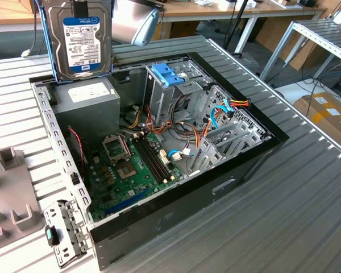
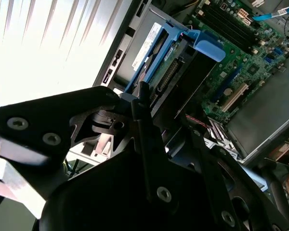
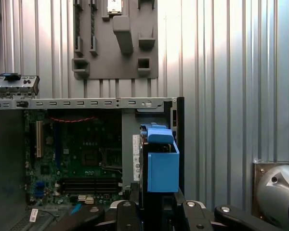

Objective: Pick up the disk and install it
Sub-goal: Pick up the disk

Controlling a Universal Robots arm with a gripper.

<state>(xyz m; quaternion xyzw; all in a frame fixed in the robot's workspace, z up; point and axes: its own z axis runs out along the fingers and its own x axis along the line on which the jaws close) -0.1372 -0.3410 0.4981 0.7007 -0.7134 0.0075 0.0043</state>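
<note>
The disk [image 1: 85, 42] hangs upright, gripped in the claw [image 3: 156, 204]. Below the claw sits the power supply [image 1: 88, 99], in one corner of the open computer case [image 1: 216, 187], which lies on the worktop [image 1: 295, 216]. Inside the case, the motherboard [image 1: 131, 170] lies further from the claw, and the drive cage [image 1: 179, 94] stands to the exterior view's right of the claw.

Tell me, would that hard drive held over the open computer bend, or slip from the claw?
The disk looks rigid: a flat metal slab hanging upright over the computer case without sagging. Probably heavy for its size. Its smooth faces might slip, though the blue side rails likely help grip.
</note>
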